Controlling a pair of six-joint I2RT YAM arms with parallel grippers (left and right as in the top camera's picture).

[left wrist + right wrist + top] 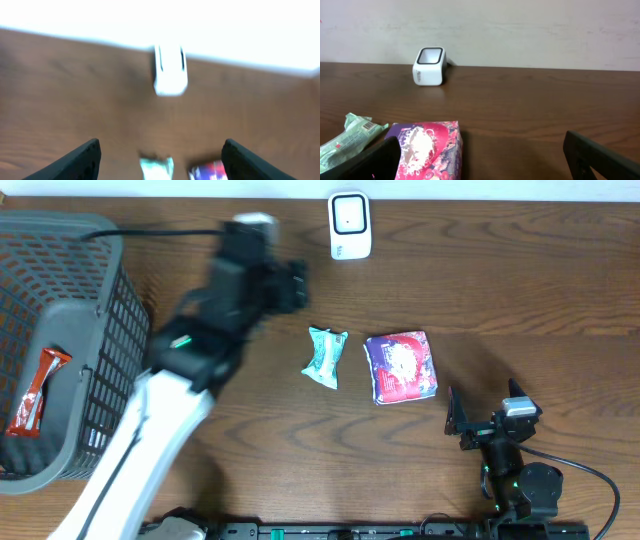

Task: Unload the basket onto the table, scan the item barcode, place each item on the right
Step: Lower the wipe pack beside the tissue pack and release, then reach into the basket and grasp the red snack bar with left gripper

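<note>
A white barcode scanner [350,225] stands at the table's far edge. A green snack packet [326,357] and a purple-and-red box [400,366] lie side by side mid-table. My left gripper [294,285] hovers left of the scanner and beyond the packet, open and holding nothing. In the blurred left wrist view its fingers [85,157] frame the packet [156,168] and box [210,171] below the scanner [170,71]. My right gripper [468,420] rests open at the near right. Its view shows the box [427,150], the packet [347,135] and the scanner [429,66].
A grey mesh basket [105,330] fills the left side, and a red snack packet [38,390] lies inside it. The left arm's white link [150,440] crosses the table in front of the basket. A black cable runs along the far edge near the basket.
</note>
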